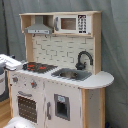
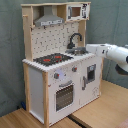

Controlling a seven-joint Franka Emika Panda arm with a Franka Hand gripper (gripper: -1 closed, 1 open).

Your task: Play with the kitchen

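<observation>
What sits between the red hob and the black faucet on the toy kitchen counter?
Only the steel sink lies between the hob and the faucet; both exterior views show this.
</observation>
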